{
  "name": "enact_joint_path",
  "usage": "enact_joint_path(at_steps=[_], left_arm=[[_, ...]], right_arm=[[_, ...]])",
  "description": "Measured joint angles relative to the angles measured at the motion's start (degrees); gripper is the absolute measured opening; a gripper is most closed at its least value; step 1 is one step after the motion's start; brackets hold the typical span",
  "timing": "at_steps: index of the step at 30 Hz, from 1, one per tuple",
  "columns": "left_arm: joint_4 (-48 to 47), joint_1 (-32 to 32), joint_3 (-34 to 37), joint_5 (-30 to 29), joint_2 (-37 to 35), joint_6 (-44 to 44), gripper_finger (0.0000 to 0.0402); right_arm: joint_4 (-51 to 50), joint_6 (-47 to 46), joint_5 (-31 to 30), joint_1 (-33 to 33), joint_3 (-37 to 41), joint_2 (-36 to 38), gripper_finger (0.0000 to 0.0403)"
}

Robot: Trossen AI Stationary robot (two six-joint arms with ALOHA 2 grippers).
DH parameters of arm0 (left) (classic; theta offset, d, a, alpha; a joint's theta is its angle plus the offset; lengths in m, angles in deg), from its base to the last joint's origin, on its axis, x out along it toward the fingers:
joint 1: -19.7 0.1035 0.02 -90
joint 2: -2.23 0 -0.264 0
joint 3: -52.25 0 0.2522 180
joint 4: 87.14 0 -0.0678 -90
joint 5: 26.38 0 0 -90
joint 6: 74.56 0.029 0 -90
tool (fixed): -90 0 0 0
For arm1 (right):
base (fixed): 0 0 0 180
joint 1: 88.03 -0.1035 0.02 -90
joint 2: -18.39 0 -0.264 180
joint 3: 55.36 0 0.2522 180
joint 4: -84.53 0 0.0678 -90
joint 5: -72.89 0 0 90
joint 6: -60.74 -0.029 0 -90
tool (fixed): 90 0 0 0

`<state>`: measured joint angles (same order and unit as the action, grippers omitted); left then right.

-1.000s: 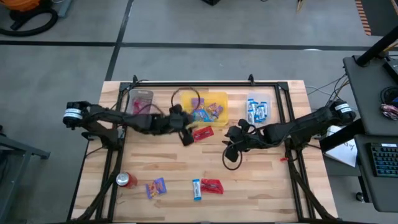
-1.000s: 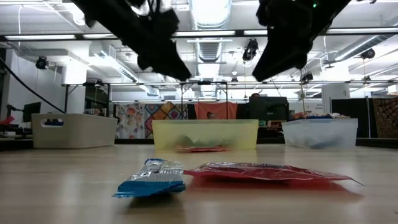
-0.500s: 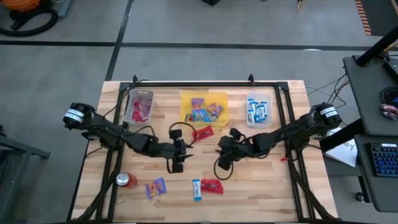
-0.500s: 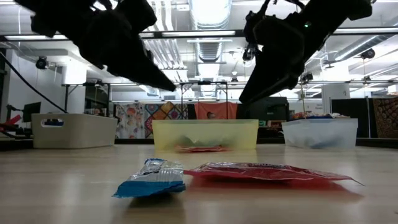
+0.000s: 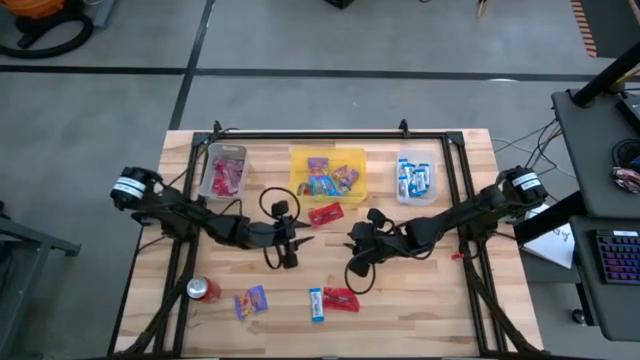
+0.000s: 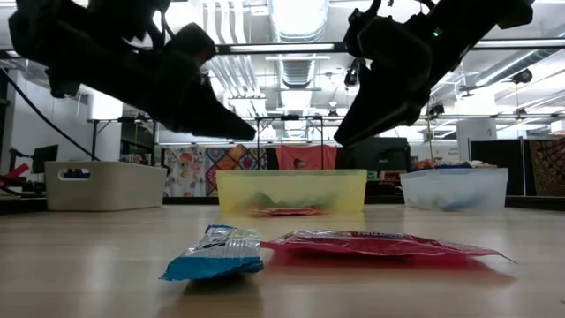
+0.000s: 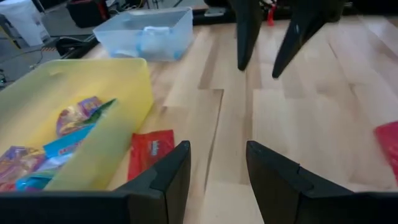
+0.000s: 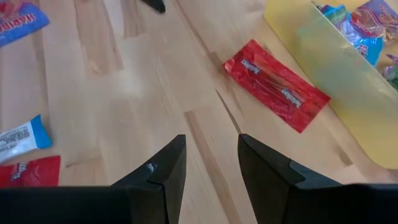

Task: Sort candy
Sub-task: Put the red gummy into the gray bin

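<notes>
Left claw moved from yellow bin to mid-table, empty, parted

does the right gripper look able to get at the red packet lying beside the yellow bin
Probably yes. The red packet lies flat on bare wood beside the yellow bin, just ahead of the right gripper, whose fingers are open and empty. Nothing lies between them.

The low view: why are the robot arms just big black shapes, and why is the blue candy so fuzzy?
In the low view the bright ceiling lights sit behind the arms, so they show as dark silhouettes; the blue bar lies very near the lens, so it blurs. In the high view the light is even and the same bar looks crisp. In the right wrist view the red packet shows clearly.
</notes>
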<state>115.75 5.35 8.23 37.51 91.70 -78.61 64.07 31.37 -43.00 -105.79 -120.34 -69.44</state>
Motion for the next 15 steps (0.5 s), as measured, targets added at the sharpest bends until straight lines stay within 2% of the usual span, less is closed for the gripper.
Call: enact_joint_path(at_steps=[5, 15], left_arm=[[4.76, 0.00, -1.42, -0.26, 6.02, 1.61, 0.0140], [4.97, 4.73, -3.89, -2.51, 16.04, 0.77, 0.0140]], right_arm=[[-0.10, 0.44, 0.09, 0.00, 0.04, -0.31, 0.0137], [0.08, 0.46, 0.07, 0.00, 0.82, -0.17, 0.0137]])
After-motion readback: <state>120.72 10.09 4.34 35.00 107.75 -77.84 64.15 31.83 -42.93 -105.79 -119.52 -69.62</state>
